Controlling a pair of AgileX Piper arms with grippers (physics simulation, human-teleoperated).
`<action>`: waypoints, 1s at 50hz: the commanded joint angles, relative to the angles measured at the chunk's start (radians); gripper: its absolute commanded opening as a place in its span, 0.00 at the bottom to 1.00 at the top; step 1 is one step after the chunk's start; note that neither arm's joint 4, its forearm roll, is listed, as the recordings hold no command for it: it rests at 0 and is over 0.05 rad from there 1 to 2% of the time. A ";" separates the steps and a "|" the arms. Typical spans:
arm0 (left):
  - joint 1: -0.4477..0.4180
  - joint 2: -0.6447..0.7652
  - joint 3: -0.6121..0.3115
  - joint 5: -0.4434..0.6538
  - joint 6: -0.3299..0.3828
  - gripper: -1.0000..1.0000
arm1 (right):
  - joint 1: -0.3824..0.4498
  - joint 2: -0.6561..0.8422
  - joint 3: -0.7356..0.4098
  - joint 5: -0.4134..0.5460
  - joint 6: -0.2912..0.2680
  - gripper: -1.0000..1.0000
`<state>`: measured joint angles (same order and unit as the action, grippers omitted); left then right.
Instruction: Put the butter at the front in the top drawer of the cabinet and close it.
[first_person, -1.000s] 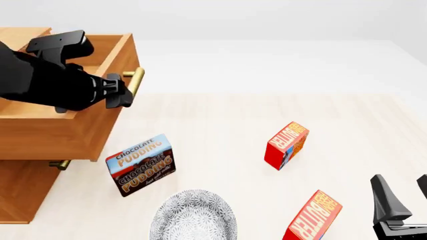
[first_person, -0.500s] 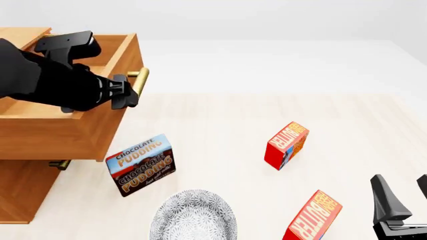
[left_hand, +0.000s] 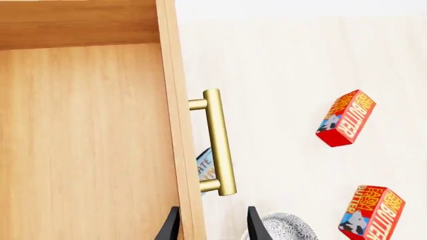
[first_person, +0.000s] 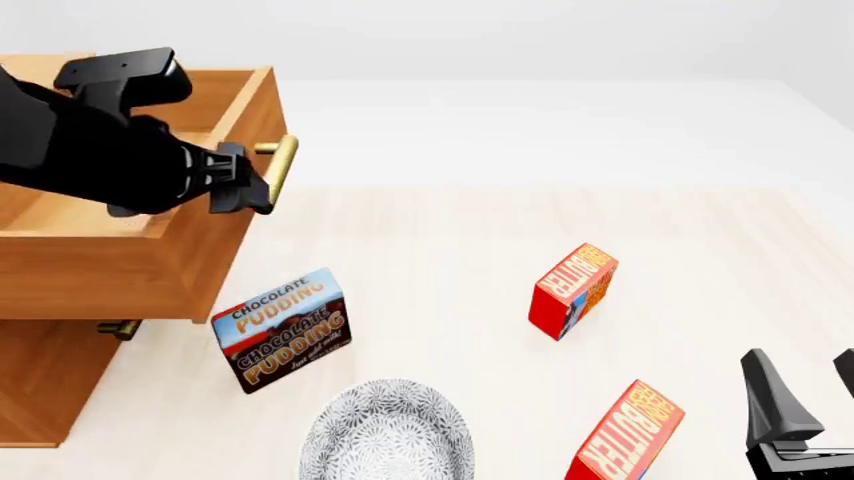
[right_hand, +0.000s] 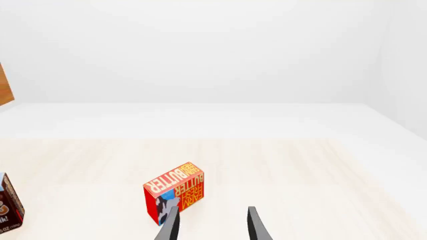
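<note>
1. Pale wood-grain desk (first_person: 441, 250) carries all items; a plain white background lies beyond its far edge.
2. Left pincer (first_person: 238, 180): positioned at the front panel of the top drawer (first_person: 134, 262), beside the brass handle (first_person: 279, 167). In the left wrist view its two fingertips (left_hand: 171, 227) stand a narrow gap apart, astride the drawer's front panel edge and gripping nothing; the handle (left_hand: 219, 142) lies just ahead of them, untouched.
3. Top drawer: pulled out from the cabinet (first_person: 40, 370); its interior floor (left_hand: 87, 145) is visible in the left wrist view.
4. Lower drawer handle (first_person: 118, 328): only one end shows under the open drawer.
5. Right pincer (first_person: 807, 400): low at the near right corner of the desk, fingers parted and holding nothing. In the right wrist view the fingertips (right_hand: 170, 227) point toward a butter carton (right_hand: 173, 191) just beyond them, not touching.
6. Butter at the front (first_person: 625, 432): tilted on the desk near the right pincer, left of it, well apart from the cabinet.
7. Second butter carton (first_person: 574, 290): farther back on the desk, also tilted.
8. Chocolate Pudding box (first_person: 283, 328): standing just beside the cabinet, below the open drawer's corner.
9. Patterned grey bowl (first_person: 387, 432): at the near edge, between the pudding box and the front butter.
</note>
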<state>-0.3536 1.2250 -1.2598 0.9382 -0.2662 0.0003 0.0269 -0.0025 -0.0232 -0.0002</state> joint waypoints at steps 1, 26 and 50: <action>0.015 -0.024 -0.044 0.062 0.048 1.00 | -0.001 -0.008 0.001 0.006 0.000 1.00; 0.032 -0.091 -0.120 0.151 0.144 1.00 | -0.001 -0.007 0.001 0.006 0.000 1.00; -0.097 -0.111 -0.113 0.044 0.227 1.00 | 0.000 -0.008 0.001 0.006 0.000 1.00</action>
<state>-0.4024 1.1320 -1.3956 1.0310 -0.0671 0.0003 0.0268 -0.0025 -0.0232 -0.0002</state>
